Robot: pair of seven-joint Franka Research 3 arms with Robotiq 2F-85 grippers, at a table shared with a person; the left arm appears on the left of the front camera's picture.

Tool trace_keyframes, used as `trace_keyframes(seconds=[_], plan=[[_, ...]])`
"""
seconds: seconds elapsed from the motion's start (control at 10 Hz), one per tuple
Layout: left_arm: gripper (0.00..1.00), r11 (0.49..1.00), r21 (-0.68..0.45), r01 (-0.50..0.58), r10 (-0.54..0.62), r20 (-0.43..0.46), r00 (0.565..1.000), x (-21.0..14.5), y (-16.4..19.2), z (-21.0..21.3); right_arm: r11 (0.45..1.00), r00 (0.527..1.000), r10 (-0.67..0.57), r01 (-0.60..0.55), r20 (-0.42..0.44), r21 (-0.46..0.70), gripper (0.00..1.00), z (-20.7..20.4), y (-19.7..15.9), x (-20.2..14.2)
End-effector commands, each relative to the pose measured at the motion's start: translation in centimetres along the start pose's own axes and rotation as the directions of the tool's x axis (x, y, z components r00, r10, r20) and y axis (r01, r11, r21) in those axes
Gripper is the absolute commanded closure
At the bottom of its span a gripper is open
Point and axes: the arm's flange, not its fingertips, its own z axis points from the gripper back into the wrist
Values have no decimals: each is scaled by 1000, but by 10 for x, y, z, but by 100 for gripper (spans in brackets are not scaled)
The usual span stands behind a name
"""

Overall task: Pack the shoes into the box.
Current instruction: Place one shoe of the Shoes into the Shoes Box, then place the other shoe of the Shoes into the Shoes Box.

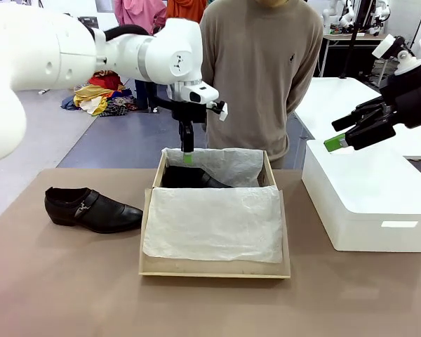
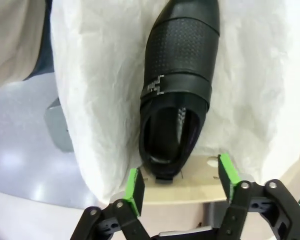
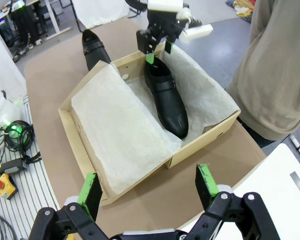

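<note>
One glossy black shoe (image 1: 191, 177) lies in the far half of the tan box (image 1: 214, 269), on white tissue paper. The other shoe (image 1: 91, 208) sits on the table left of the box, toe pointing right. My left gripper (image 1: 187, 159) hangs just above the boxed shoe's heel end, open. In the left wrist view the shoe (image 2: 177, 85) lies past my open gripper (image 2: 181, 182), whose green pads flank the heel without touching it, over the box rim (image 2: 190, 189). My right gripper (image 1: 351, 135) hovers open, high on the right. Its wrist view shows this gripper (image 3: 148, 190), the box (image 3: 205, 140) and both shoes (image 3: 166, 97) (image 3: 93, 47).
A sheet of tissue paper (image 1: 210, 221) covers the near half of the box. A bigger white box (image 1: 368, 196) stands right of it, under my right gripper. A person (image 1: 259, 70) stands at the far edge of the table behind the box.
</note>
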Motion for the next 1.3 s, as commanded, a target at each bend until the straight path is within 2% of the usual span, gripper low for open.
trace_keyframes(seconds=[0.0, 0.2, 0.3, 0.4, 1.2], plan=[[0, 999, -28, -33, 33, 20, 999, -17, -4, 18, 1000, 1000, 22, -23, 22, 12, 0, -1, -4, 1], [0, 997, -36, -62, 63, 17, 998, -32, 1, 21, 1000, 1000, 22, -23, 22, 12, 0, -1, -4, 1], [0, 985, -165, -43, 47, 20, 999, -45, 16, 6, 1000, 1000, 22, -23, 22, 12, 0, -1, -4, 1], [0, 999, -11, -39, 39, 12, 999, -24, 4, 25, 1000, 1000, 22, -23, 22, 12, 0, -1, -4, 1], [0, 999, -11, -39, 39, 12, 999, -24, 4, 25, 1000, 1000, 22, -23, 22, 12, 0, -1, -4, 1]])
